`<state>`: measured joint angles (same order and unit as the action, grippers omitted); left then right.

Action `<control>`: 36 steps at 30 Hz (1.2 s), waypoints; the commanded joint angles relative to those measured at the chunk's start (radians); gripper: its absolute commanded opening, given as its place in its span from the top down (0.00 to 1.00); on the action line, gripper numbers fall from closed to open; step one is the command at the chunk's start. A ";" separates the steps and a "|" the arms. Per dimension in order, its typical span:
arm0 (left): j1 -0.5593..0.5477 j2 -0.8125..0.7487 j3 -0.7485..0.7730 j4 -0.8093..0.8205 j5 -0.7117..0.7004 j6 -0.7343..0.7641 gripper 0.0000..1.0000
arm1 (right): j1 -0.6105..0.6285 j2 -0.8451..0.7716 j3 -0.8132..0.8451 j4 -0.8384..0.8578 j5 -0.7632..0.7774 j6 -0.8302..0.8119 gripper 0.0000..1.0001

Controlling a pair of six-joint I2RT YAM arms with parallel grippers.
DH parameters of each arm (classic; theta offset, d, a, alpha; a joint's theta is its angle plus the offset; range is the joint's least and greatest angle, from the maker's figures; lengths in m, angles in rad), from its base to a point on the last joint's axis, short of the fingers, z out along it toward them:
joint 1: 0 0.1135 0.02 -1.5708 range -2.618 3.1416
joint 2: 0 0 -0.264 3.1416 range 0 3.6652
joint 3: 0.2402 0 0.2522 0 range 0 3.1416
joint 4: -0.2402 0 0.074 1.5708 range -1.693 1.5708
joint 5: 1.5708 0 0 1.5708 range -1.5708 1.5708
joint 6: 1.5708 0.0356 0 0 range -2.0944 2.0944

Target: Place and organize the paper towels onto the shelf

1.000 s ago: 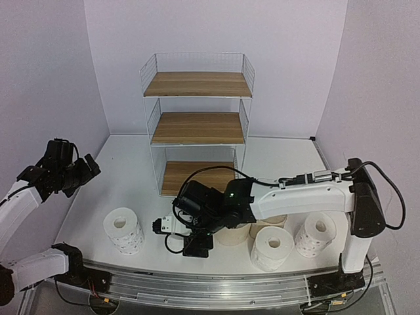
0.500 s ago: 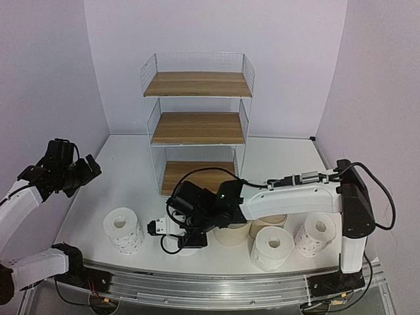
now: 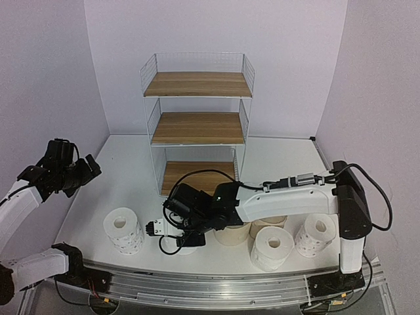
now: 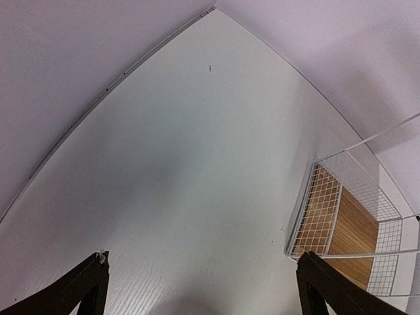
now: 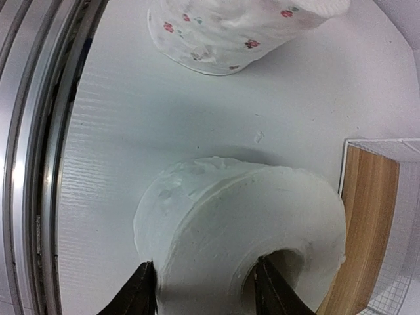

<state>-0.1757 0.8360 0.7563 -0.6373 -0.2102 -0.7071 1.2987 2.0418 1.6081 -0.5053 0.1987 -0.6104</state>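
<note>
Six paper rolls (image 3: 270,248) stand along the counter (image 3: 125,190) near edge. Right arm (image 3: 289,197) reaches low and leftward. Right gripper (image 5: 200,289) is clamped on plain roll (image 5: 230,203) wall, one finger (image 5: 266,285) inside core. Left arm (image 3: 16,200) is raised at left, left gripper (image 4: 207,292) spread wide. One three-tier shelf (image 3: 197,128) stands behind, all rolls in front of it.

Left of the shelf (image 3: 197,128), the table (image 3: 125,177) gives open passage. In front of it, the right arm (image 3: 289,197) and paper rolls (image 3: 272,246) crowd the way.
</note>
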 commanded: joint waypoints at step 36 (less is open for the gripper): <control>0.000 0.001 0.006 0.001 -0.037 -0.004 0.00 | -0.257 -0.023 0.080 0.167 0.160 -0.203 1.00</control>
<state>-0.1757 0.8286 0.7563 -0.6384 -0.2390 -0.7082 1.0509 2.0449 1.6292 -0.4424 0.3090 -0.7539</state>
